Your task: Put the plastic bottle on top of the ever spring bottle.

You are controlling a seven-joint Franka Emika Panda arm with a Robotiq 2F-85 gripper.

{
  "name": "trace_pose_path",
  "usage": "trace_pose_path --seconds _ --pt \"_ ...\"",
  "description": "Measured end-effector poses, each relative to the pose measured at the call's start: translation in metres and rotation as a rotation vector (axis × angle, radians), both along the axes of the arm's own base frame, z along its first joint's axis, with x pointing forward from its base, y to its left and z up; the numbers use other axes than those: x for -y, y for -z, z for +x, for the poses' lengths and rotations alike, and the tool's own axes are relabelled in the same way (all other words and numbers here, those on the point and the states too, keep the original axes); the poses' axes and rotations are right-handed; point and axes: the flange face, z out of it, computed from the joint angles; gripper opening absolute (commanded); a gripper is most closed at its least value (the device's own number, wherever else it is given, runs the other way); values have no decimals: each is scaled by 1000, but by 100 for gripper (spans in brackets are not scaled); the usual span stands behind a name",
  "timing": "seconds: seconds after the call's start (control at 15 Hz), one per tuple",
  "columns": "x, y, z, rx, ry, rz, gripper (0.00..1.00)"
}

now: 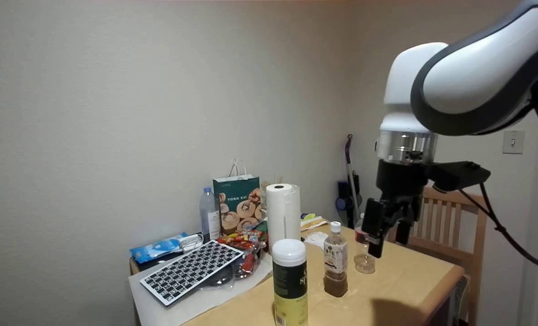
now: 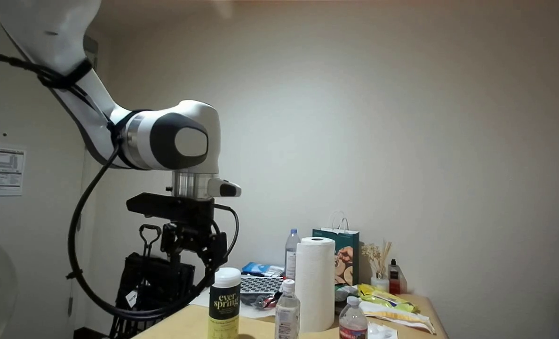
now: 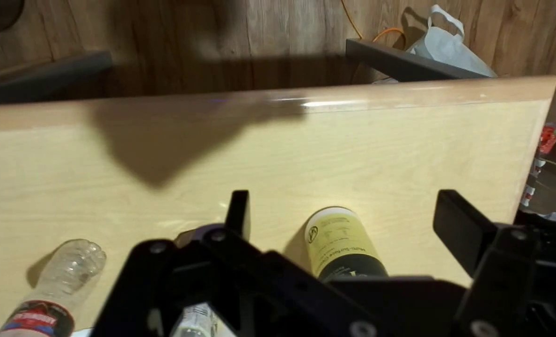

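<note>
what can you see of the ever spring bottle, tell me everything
The ever spring bottle is a cylinder, apparently plastic, with a broad white cap on, a black upper band lettered "ever spring" and a yellow-green lower part with small print; the contents cannot be seen. It stands upright on the table, left of the slim plastic bottle in both exterior views. Nothing but the table appears to touch it; the open claw is apart from it.
</note>
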Motion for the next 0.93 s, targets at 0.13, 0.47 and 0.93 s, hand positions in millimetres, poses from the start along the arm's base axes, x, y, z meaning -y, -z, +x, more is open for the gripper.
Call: trace_pose_path --seconds 0.13,0.47,0.93 --pt "6 -5 -9 7 18 3 100" --pt "6 -9 -9 9 21 0 100" --pt "25 -3 35 -69 -9 -94 100"
